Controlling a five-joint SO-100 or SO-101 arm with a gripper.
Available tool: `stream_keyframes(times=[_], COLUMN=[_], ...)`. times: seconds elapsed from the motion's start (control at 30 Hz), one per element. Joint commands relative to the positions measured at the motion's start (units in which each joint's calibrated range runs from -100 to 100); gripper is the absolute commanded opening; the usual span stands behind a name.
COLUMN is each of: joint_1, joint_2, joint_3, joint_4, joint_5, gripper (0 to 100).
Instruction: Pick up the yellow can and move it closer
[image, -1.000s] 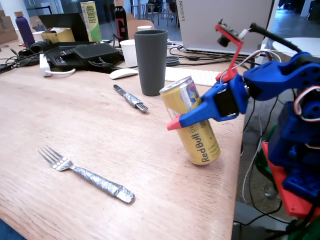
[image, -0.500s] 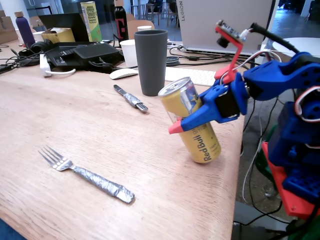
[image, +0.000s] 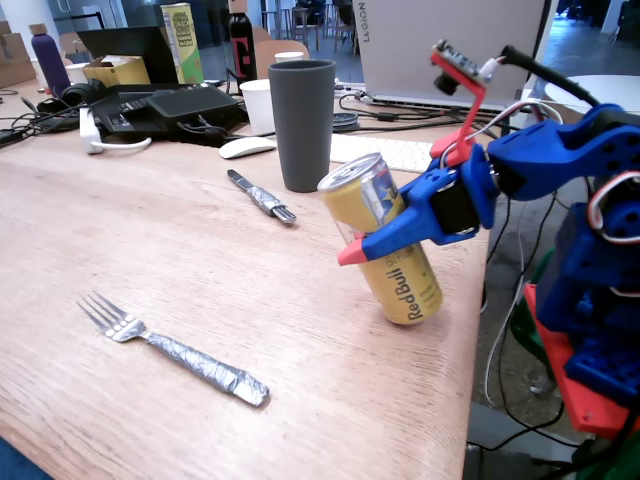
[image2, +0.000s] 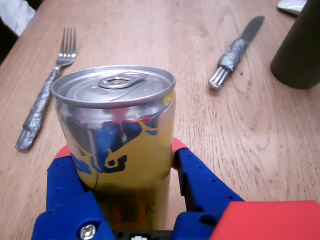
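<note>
The tall slim yellow-gold metal drink can (image: 383, 242) with dark lettering sits clamped in the blue two-finger hand (image: 352, 250) with red tips, near the right edge of the light wooden desk (image: 150, 250) in the fixed view. In the wrist view the can (image2: 117, 145) fills the space between the 2 blue fingers (image2: 200, 180), which press against its sides around mid-height.

The can's long axis is tilted: its silver top leans up and to the left in the fixed view, while its base points down and right, toward the desk edge. Whether the base touches the wood or hangs just above it cannot be told. The hand reaches in from the right, crossing the can roughly square to that axis, so the grasp looks firm.

Well apart from the can lie a foil-wrapped fork (image: 170, 345), a foil-wrapped knife (image: 260, 196) and a tall dark grey tumbler (image: 302, 123). The carry toward the arm's base probably needs the can levelled before it is set down, since it could topple if released at this lean.
</note>
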Motion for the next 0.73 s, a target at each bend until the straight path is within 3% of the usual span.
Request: stream_keyframes(times=[0.0,0.7], joint_1=[0.56,0.73], joint_2=[-1.23,-1.23], joint_3=[0.34,0.34], joint_4=[-0.1,-0.1], joint_5=[0.1,0.1], gripper=[16,16])
